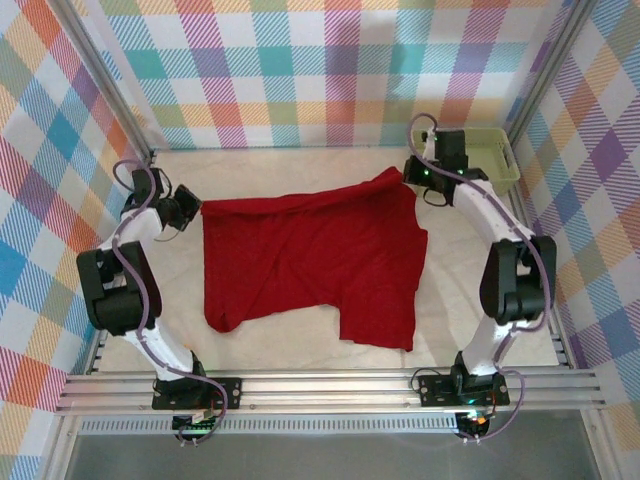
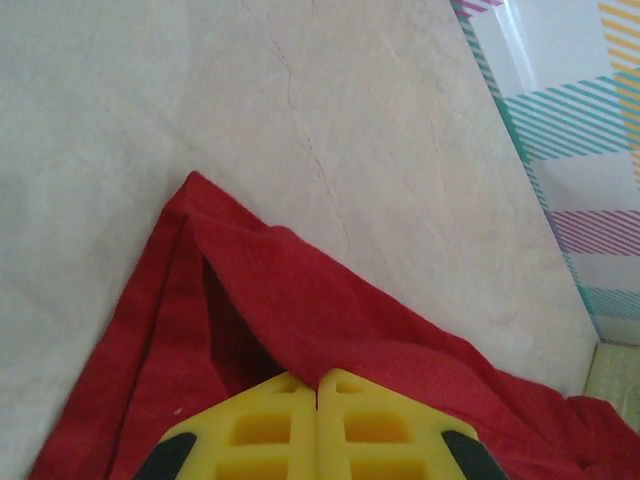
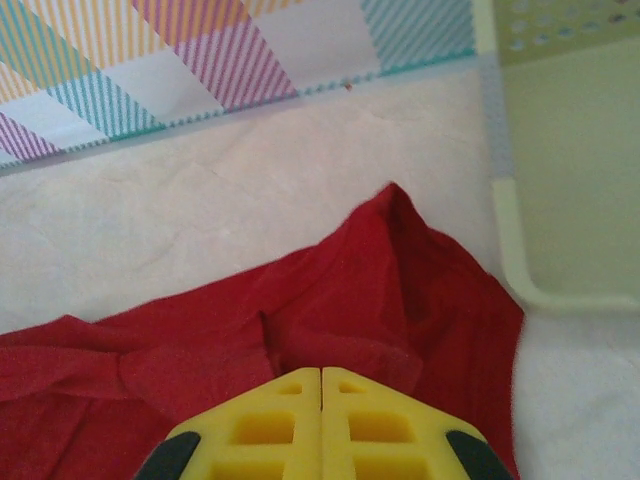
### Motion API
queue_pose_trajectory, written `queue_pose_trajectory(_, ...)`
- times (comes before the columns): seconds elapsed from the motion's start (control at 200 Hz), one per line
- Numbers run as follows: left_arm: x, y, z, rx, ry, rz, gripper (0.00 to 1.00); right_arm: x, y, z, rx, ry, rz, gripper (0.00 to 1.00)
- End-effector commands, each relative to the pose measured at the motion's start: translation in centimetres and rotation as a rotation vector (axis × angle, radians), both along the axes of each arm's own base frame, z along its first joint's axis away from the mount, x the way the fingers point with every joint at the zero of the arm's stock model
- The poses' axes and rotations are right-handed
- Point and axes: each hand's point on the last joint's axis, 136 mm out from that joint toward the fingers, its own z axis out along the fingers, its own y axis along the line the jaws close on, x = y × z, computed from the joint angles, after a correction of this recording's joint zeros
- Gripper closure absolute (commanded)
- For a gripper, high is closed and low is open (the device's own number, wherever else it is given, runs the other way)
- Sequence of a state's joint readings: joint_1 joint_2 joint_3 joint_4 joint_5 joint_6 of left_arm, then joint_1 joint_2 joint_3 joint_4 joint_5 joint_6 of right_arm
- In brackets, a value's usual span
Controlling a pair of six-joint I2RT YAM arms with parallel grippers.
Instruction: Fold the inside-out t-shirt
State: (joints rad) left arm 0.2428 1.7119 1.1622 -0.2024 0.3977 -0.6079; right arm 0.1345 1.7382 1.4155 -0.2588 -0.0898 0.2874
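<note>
The inside-out t-shirt (image 1: 310,260) is plain deep red and lies spread across the middle of the table, its far edge stretched between my two grippers. My left gripper (image 1: 195,208) is at the shirt's far left corner. In the left wrist view its yellow fingers (image 2: 270,430) are pressed together, and a fold of red cloth (image 2: 300,300) runs into the tip of the left gripper (image 2: 318,380). My right gripper (image 1: 410,178) is at the far right corner, which rises to a peak. There its jaws are shut too, with the shirt (image 3: 380,290) bunched at the right gripper's tip (image 3: 320,372).
A pale green plastic basket (image 1: 490,155) stands at the back right corner, its rim (image 3: 520,250) close beside the right gripper. Plaid walls enclose the table on three sides. The pale tabletop (image 1: 300,345) shows bare in front of the shirt.
</note>
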Motion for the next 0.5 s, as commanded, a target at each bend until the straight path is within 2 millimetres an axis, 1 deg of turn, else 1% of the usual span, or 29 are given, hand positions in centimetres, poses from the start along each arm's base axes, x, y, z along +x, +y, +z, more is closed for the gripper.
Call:
queue_pose_trajectory(0.0, -1.6, 0.1, 0.6, 0.025, -0.019, 0.038, 1.00, -1.7, -2.3, 0.0, 0.035, -0.003, -0.125, 1.00)
queue_pose_trajectory(0.005, -1.7, 0.1, 0.4, 0.025, -0.015, 0.041, 1.00, -1.7, -2.4, 0.1, 0.038, -0.006, -0.128, 1.00)
queue_pose_trajectory(0.03, -2.1, 0.1, 0.1, 0.030, -0.009, 0.046, 1.00, -2.3, -2.7, -0.8, 0.048, 0.019, -0.140, 1.00)
queue_pose_trajectory(0.055, -2.6, 0.1, -0.5, 0.030, 0.001, 0.052, 1.00, -2.7, -2.7, -1.2, 0.062, 0.031, -0.146, 1.00)
queue_pose_trajectory(0.12, -3.6, 0.0, -1.9, 0.028, 0.032, 0.060, 1.00, -3.7, -2.4, -2.7, 0.094, 0.067, -0.144, 1.00)
queue_pose_trajectory(0.265, -5.6, -0.2, -5.2, 0.003, 0.121, 0.091, 1.00, -5.0, -2.3, -6.4, 0.138, 0.167, -0.182, 1.00)
queue_pose_trajectory(0.285, -5.8, -0.2, -5.6, -0.001, 0.133, 0.099, 0.96, -5.2, -2.4, -6.9, 0.139, 0.182, -0.189, 1.00)
queue_pose_trajectory(0.305, -6.1, -0.2, -5.9, -0.004, 0.148, 0.107, 0.91, -5.3, -2.5, -7.3, 0.139, 0.196, -0.203, 0.95)
queue_pose_trajectory(0.325, -6.4, -0.2, -6.3, -0.007, 0.163, 0.114, 0.82, -5.5, -2.7, -7.7, 0.138, 0.208, -0.214, 0.90)
queue_pose_trajectory(0.34, -6.6, -0.2, -6.5, -0.009, 0.174, 0.118, 0.78, -5.7, -2.7, -7.8, 0.139, 0.216, -0.218, 0.87)
queue_pose_trajectory(0.405, -7.6, -0.1, -6.8, -0.005, 0.208, 0.130, 0.71, -6.3, -2.8, -8.2, 0.140, 0.232, -0.225, 0.75)
queue_pose_trajectory(0.44, -8.2, -0.1, -6.8, 0.001, 0.223, 0.136, 0.64, -6.8, -2.9, -8.0, 0.141, 0.239, -0.235, 0.68)
queue_pose_trajectory(0.45, -8.4, 0.0, -6.8, 0.003, 0.228, 0.139, 0.62, -7.0, -3.0, -8.0, 0.141, 0.242, -0.237, 0.64)
queue_pose_trajectory(0.495, -9.1, 0.1, -6.0, 0.024, 0.227, 0.145, 0.51, -7.8, -3.3, -7.6, 0.132, 0.247, -0.251, 0.52)
